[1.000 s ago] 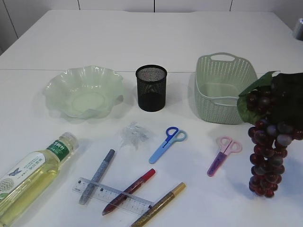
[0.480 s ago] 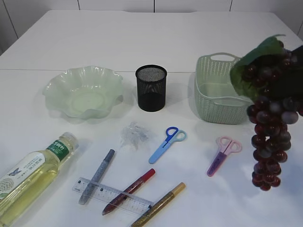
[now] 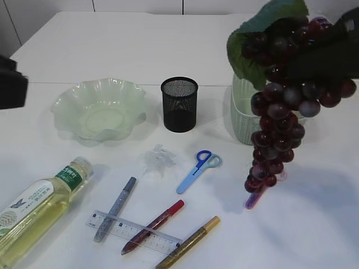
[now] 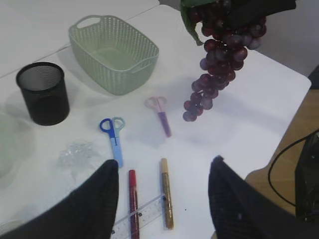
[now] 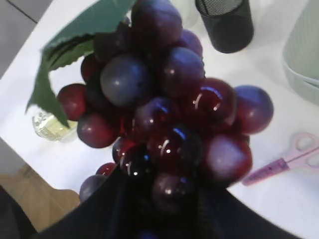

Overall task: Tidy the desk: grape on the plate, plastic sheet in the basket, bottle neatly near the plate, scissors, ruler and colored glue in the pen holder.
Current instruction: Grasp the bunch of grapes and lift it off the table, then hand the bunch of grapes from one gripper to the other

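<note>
Exterior view: right gripper (image 3: 328, 53) is clamped on the top of the grape bunch (image 3: 280, 112), which hangs in the air in front of the green basket (image 3: 242, 120), well clear of the table (image 3: 168, 45). A green leaf sits at the bunch's top. Pink scissors (image 3: 253, 199) lie directly under the bunch's tip, mostly hidden by it.

Right wrist view: grapes fill the frame, with the dark fingers closed around the lower berries (contact point itself hidden).

Left wrist view: left gripper (image 4: 162, 199) hangs above the table with its fingers apart, holding nothing.

Table layout, exterior view:
- pale green plate (image 3: 67, 103) at left, nothing in it
- black mesh pen holder (image 3: 179, 105) between plate and basket
- crumpled plastic sheet (image 3: 159, 159) in front of the pen holder
- blue scissors (image 3: 197, 171) just right of the sheet
- bottle (image 3: 33, 213) lying on its side at lower left
- clear ruler (image 3: 133, 231) with the red glue pen (image 3: 152, 227) across it; the silver glue pen (image 3: 115, 208) and the gold glue pen (image 3: 188, 242) lie to either side
</note>
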### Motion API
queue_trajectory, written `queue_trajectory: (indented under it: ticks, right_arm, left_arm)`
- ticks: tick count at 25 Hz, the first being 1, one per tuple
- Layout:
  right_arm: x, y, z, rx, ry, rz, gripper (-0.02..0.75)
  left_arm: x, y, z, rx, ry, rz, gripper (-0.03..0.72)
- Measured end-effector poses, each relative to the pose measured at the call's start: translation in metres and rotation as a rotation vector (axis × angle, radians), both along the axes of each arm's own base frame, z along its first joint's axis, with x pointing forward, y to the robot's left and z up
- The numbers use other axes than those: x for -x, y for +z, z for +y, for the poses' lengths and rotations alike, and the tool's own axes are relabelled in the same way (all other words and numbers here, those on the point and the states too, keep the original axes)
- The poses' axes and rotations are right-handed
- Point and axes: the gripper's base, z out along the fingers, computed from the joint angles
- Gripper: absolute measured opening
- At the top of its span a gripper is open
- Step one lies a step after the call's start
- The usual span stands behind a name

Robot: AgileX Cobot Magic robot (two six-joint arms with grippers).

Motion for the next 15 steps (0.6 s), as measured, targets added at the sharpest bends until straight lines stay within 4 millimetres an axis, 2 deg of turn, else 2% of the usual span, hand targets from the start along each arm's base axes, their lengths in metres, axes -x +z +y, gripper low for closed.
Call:
queue_trajectory:
  ticks: [3, 10, 15]
  right_arm:
    - [0.001, 0.004, 0.005, -0.043, 0.048, -0.035, 0.249]
    - [0.002, 0.013, 0.013, -0.124, 0.146, -0.128, 0.249]
    - [0.003, 0.018, 0.016, -0.18, 0.167, -0.156, 0.249]
  left_arm:
    - [-0.014, -0.011, -0.008, 0.031, -0.042, 0.021, 0.424]
    - [-0.045, -0.02, -0.024, 0.152, -0.119, -0.012, 0.424]
    - [-0.059, -0.029, -0.034, 0.222, -0.199, 0.003, 0.424]
